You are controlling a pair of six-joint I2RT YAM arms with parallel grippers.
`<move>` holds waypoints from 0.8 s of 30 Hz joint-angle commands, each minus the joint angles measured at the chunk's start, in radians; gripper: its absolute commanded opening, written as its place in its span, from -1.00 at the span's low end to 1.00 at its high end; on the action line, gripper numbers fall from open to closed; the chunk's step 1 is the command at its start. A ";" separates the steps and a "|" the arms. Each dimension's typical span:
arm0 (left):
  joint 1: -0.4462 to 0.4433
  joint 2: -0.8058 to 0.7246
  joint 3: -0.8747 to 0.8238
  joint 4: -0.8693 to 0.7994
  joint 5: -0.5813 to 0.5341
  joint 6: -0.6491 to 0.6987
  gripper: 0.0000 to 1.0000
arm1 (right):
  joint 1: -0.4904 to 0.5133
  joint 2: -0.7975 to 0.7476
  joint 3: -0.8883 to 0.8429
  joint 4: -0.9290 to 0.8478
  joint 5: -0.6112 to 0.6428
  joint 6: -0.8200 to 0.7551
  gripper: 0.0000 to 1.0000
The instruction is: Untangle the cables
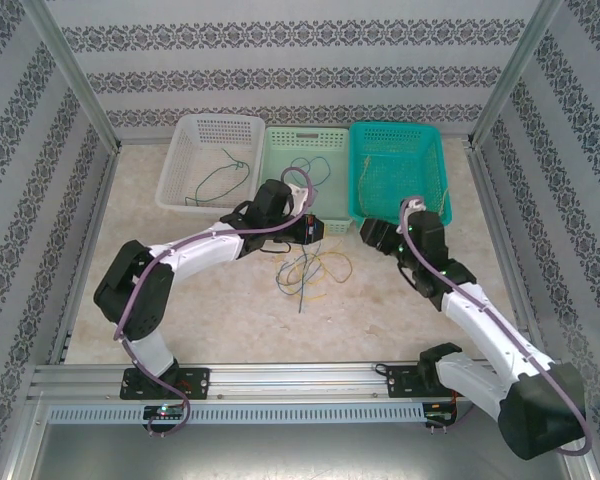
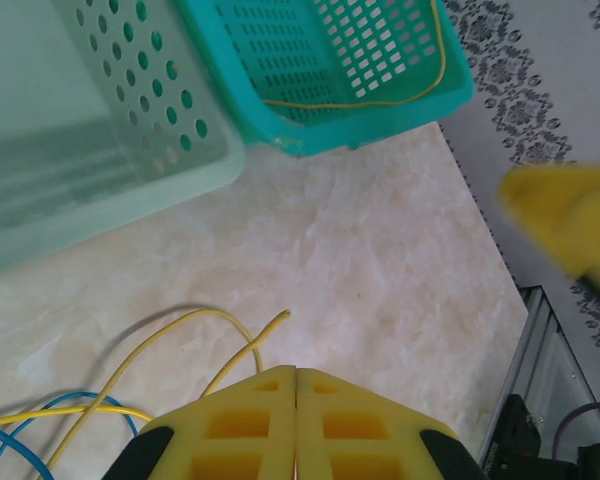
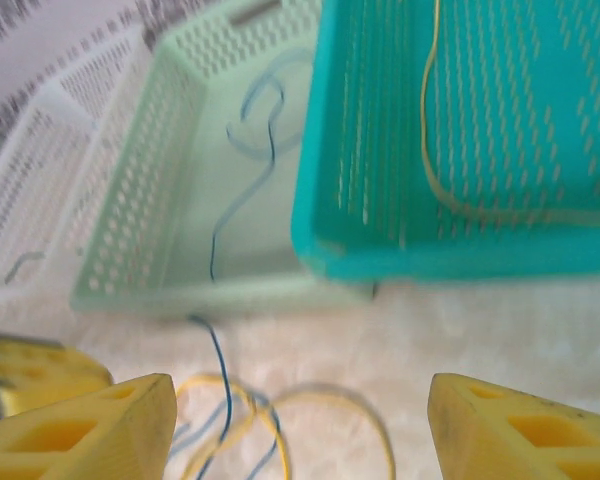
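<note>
A loose tangle of yellow and blue cables (image 1: 310, 270) lies on the table in front of the baskets. My left gripper (image 1: 314, 228) hovers just behind it, jaws shut (image 2: 296, 372) with nothing showing between the tips. A yellow cable (image 2: 180, 325) and a blue cable (image 2: 20, 425) run under its left finger. My right gripper (image 1: 368, 236) is to the right of the tangle, open wide (image 3: 300, 410), and yellow and blue loops (image 3: 240, 415) lie on the table between its fingers.
Three baskets stand in a row at the back. The white basket (image 1: 180, 150) holds a dark green cable (image 1: 220, 178), the light green basket (image 1: 280, 140) a blue cable (image 3: 260, 160), and the teal basket (image 1: 435, 170) a yellow cable (image 3: 430, 150).
</note>
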 commanded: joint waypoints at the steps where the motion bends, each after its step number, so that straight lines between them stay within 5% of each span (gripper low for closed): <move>1: 0.004 -0.052 0.010 0.054 -0.011 -0.037 -0.99 | 0.070 0.035 -0.031 0.038 0.039 0.103 0.35; 12: 0.005 -0.179 -0.025 0.078 -0.027 -0.039 -0.95 | 0.211 0.297 0.027 0.141 0.045 0.238 0.35; 24: 0.004 -0.226 -0.069 0.161 0.045 -0.024 -0.94 | 0.232 0.536 0.111 0.250 0.046 0.316 0.38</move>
